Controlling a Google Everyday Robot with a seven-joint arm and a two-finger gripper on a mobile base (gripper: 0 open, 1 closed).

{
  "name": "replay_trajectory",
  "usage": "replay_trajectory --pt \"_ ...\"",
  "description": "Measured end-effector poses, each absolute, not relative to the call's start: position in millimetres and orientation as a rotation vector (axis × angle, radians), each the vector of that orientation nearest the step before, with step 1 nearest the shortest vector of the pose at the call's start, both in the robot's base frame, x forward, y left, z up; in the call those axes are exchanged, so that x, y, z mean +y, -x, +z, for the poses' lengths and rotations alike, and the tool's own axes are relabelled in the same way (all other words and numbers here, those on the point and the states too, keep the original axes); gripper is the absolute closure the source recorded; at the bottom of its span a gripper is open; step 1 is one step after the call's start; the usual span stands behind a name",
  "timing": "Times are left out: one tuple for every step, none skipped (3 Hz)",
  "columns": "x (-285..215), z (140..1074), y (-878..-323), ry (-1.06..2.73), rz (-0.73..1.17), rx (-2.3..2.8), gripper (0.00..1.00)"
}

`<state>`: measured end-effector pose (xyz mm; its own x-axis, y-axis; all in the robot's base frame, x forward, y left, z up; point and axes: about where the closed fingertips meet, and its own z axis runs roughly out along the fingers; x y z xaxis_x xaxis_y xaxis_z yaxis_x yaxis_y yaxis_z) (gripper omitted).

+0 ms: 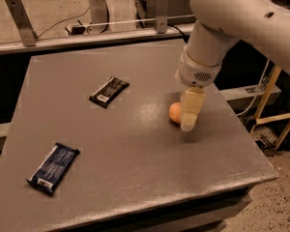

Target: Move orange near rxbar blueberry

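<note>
The orange [174,113] sits on the grey table [135,153], right of centre, partly hidden by my gripper. My gripper [189,119] hangs from the white arm [217,30] and points down right beside the orange, on its right side, close to the tabletop. The rxbar blueberry [53,167], in a dark navy wrapper with a white label at its near end, lies at the front left of the table, far from the orange.
A black-wrapped bar [108,91] lies left of centre, between the far edge and the orange. A metal rail with posts [19,18] runs behind the table. The table's right edge [251,144] is near the gripper; yellow frame parts [270,105] stand beyond it.
</note>
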<state>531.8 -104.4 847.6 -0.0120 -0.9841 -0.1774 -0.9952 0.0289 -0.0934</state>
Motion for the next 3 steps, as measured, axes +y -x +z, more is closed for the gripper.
replay_trajectory --pt "-102.7 845.7 -532.3 2.067 0.089 2.103 0.0" --pt "-102.1 845.3 -532.4 2.067 0.088 2.101 0.13" --pt "-101.1 844.7 -532.6 2.068 0.087 2.099 0.44"
